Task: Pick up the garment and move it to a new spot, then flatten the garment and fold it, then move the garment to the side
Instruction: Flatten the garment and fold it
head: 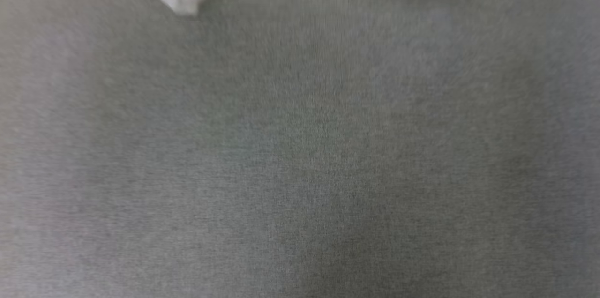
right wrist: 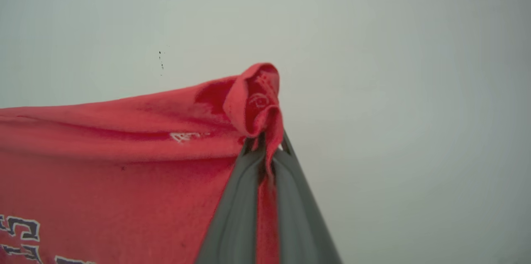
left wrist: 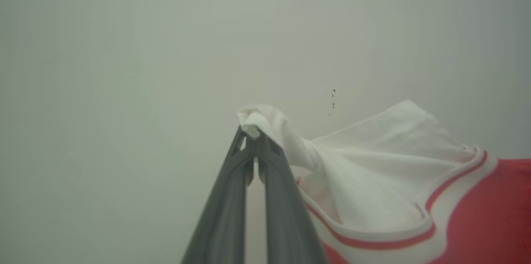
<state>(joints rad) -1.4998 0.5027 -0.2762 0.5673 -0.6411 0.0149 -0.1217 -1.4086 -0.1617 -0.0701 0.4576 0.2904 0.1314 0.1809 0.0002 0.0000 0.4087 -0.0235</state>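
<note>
1. The left pincer (left wrist: 254, 139) is clamped tight on a bunched white sleeve tip of the garment (left wrist: 373, 181). The cloth wads over the fingertips.
2. The right pincer (right wrist: 265, 144) is also closed, gripping a rolled red corner. A strip of red runs down between its fingers.
3. Outward from the left grip: white sleeve, red-and-white striped trim, then red body. Outward from the right grip: a broad red panel sagging in soft folds, with black white-outlined lettering at that view's lower left.
4. Location: the head view is blurred. A white flap sits at its upper left and a red sliver at its top edge to the right, beyond the grey counter (head: 300, 148). The garment appears held up off the counter, though the blur leaves that unsure.
5. Orientation: the long axis runs across the robot from pincer to pincer, white sleeve end on the left, red end on the right.
6. Step, as judged: the lift-and-carry to a new spot, or the start of flattening. The next move calls for lowering both pincers together, keeping the span stretched so the thin fabric lands without creases.
</note>
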